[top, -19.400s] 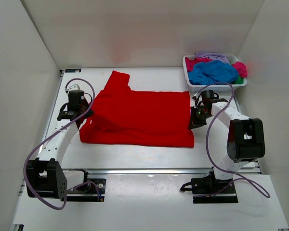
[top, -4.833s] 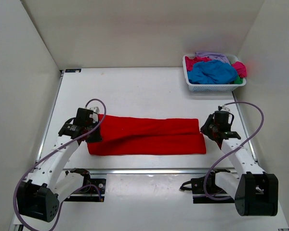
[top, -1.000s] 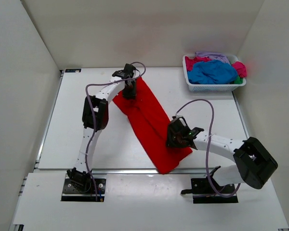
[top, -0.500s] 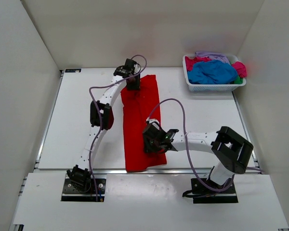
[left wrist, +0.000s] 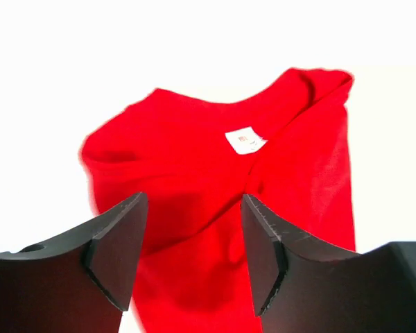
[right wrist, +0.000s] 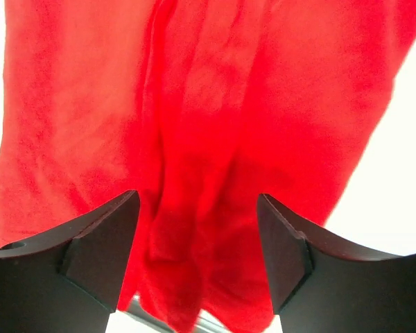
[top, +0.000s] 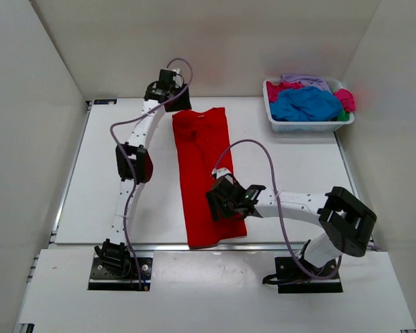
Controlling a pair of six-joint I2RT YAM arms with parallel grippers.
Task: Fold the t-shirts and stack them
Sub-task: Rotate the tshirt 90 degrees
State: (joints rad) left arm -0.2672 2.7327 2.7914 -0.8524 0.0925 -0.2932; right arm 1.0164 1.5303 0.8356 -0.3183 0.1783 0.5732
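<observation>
Red t-shirt (top: 201, 173) folded into long strip, flat on bench (top: 298, 166), collar at far end. Left hand (left wrist: 192, 229) open by collar. Right hand (right wrist: 197, 208) open over near end. Other t-shirts (top: 305, 103) in basket (top: 308, 126), far right.

right gripper (right wrist: 197, 225), black fingers (right wrist: 100, 253) spread apart, over a wrinkled bright red cloth t-shirt (right wrist: 215, 125); white table (right wrist: 402, 173) at right.

Open table (top: 298, 173) right of red t-shirt (top: 201, 173); basket (top: 306, 127) blocks far-right corner.
</observation>
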